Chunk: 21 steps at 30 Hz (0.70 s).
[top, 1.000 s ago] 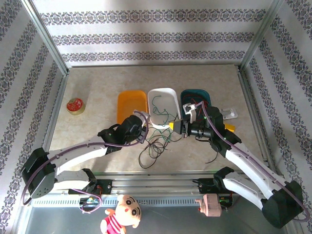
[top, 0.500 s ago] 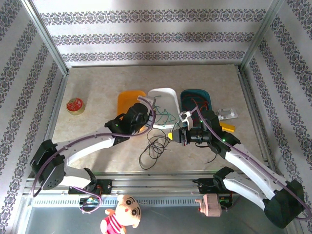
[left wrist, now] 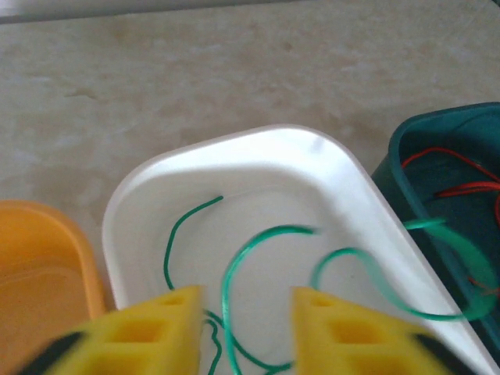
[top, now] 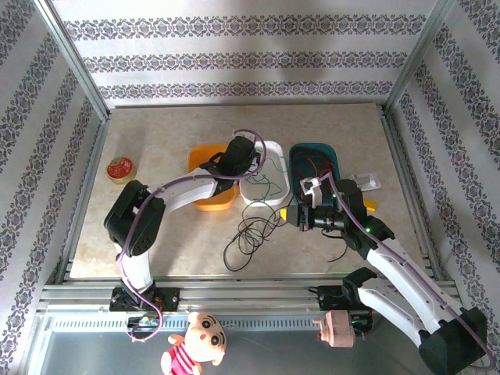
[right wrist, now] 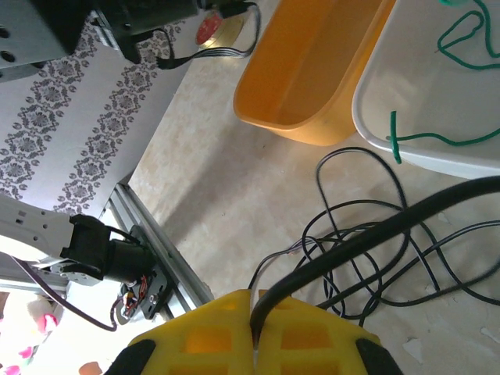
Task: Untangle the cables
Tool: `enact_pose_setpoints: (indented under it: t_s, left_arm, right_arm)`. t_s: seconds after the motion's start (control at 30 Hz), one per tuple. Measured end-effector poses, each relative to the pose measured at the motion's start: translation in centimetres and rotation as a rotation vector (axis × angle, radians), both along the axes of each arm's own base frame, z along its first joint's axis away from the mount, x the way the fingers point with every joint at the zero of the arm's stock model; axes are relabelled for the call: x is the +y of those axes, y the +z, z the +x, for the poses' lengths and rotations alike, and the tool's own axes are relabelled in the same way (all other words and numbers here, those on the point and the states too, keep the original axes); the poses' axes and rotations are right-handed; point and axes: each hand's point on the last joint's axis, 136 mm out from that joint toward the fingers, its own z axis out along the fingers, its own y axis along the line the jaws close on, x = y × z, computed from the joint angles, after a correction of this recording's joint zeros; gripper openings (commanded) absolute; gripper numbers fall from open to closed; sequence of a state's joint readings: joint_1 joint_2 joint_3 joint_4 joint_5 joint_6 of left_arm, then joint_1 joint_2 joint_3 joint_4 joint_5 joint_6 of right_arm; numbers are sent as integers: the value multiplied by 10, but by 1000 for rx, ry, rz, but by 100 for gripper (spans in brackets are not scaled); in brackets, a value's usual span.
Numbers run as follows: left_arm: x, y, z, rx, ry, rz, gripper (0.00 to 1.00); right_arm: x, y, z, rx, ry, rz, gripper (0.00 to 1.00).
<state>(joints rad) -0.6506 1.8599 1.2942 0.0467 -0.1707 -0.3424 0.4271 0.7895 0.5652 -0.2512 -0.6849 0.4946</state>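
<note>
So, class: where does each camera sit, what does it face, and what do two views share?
Top: above, behind the arms, looking down on the table; both arms show, left gripper over the white tray.
Left wrist: on the left arm, facing down into that tray and green cable; its open yellow fingers show.
Right wrist: on the right arm, facing orange tray; right gripper shut on the black cable.
Shared: both wrist views show the white tray and green cable.
</note>
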Motion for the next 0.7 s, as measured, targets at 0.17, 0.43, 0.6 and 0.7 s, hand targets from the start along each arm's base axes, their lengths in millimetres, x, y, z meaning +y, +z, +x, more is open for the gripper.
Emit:
enact_pose_setpoints:
  t_s: [0.17, 0.43, 0.6, 0.7]
  left_arm:
    - [7, 11, -2, -25, 22, -4, 91]
    - [27, 38, -77, -66, -115, -27, 96]
    - [39, 25, -126, -42, -171, -43, 97]
    - [75, 18, -136, -50, -43, -30, 97]
  right_arm:
    - [0, -1, -1, 6, 0, -3, 0]
    - [1, 7, 2, 6, 2, -2, 0]
    - [18, 71, 13, -102, 37, 43, 0]
    - [35, 125, 16, -214, 80, 88, 0]
